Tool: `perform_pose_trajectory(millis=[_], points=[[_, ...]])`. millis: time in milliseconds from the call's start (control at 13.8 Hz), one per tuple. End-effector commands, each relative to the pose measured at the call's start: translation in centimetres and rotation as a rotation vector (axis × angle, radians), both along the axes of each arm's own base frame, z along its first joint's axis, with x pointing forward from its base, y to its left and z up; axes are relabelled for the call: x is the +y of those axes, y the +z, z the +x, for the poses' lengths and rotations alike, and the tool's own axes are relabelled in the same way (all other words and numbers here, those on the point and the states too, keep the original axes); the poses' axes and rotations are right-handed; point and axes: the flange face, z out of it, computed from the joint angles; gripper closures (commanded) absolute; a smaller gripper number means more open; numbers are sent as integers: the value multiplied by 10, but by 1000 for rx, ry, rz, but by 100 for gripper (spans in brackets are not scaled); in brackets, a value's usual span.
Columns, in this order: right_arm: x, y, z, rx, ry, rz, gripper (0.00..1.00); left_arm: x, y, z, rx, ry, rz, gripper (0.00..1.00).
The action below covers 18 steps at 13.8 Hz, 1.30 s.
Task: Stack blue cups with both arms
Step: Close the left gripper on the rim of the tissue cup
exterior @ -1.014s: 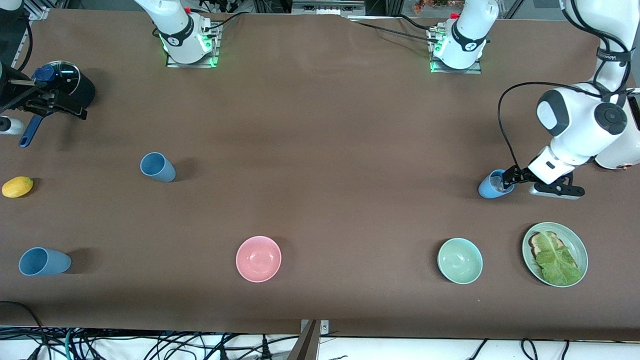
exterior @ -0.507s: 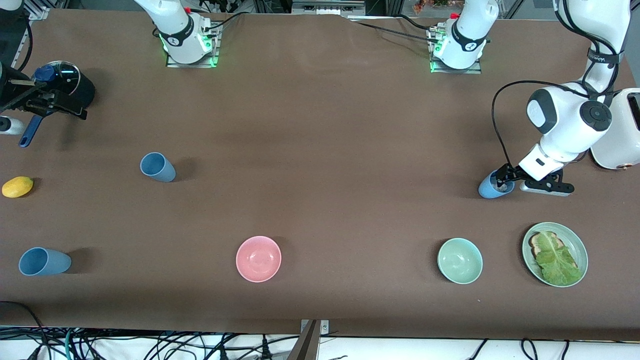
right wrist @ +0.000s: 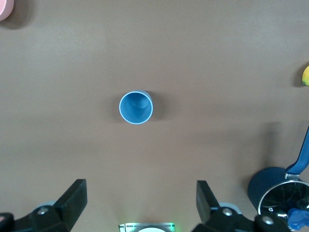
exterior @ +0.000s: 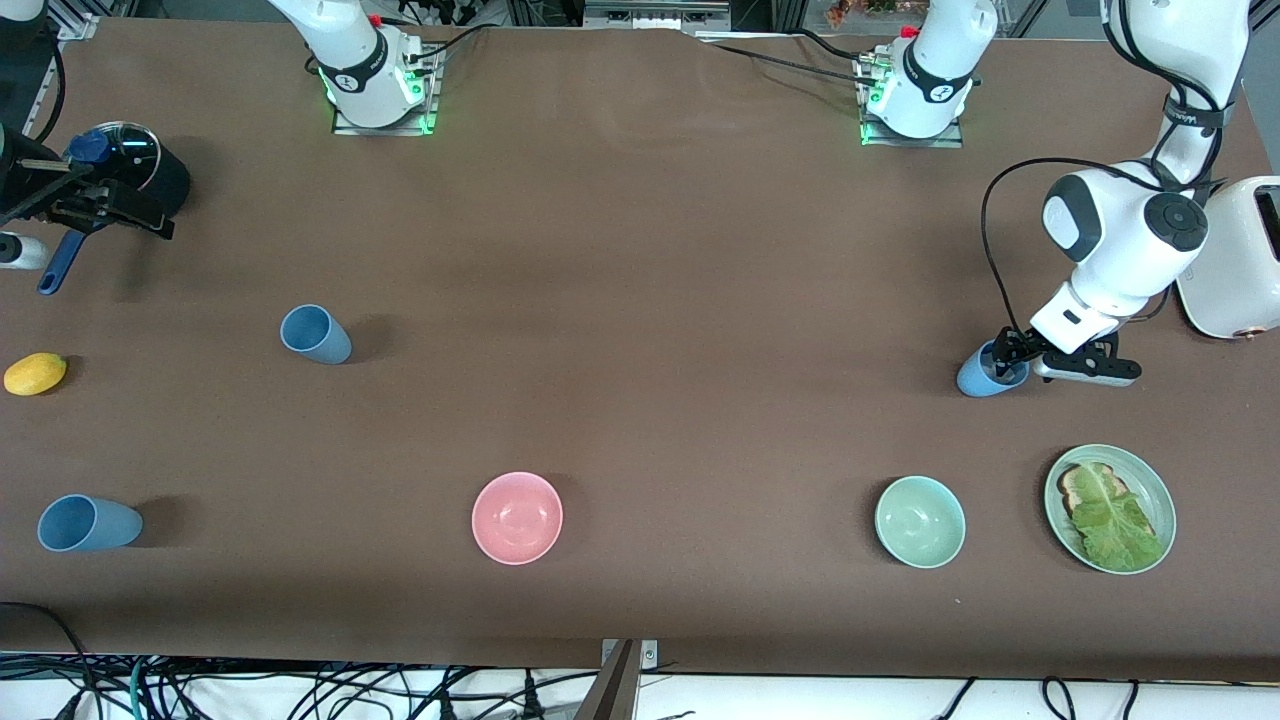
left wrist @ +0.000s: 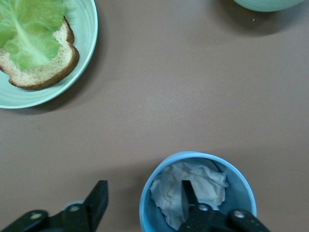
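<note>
Three blue cups stand on the brown table. One cup, at the left arm's end, holds crumpled white paper. My left gripper is down at this cup and open: one finger is inside on the paper, the other outside, clear of the wall. A second cup stands toward the right arm's end. The third cup lies nearer the front camera. My right gripper hangs open and empty high over the table, above the second cup.
A pink bowl, a pale green bowl and a green plate with bread and lettuce sit near the front edge. A lemon and a black lidded pot are at the right arm's end. A white toaster stands by the left arm.
The left arm's wrist and elbow have swung toward the middle of the table, standing more upright over the cup with paper. That cup has not moved. The right arm is still.
</note>
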Motion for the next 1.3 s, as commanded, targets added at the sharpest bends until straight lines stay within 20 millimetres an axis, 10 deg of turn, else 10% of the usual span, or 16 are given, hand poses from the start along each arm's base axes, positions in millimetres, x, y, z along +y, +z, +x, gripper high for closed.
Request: perform_pose_trajectory(millis=[0,580,1232], points=[[-2,5,-1,4,-1,0,0,-6,3,-4,-19,0,-22,100],[-2,4,0,5,-1,0,0,-10,5,-2,3,4,-38,100],[-3,5,-1,4,-3,0,0,-100,80,48,109,108,-197,100]])
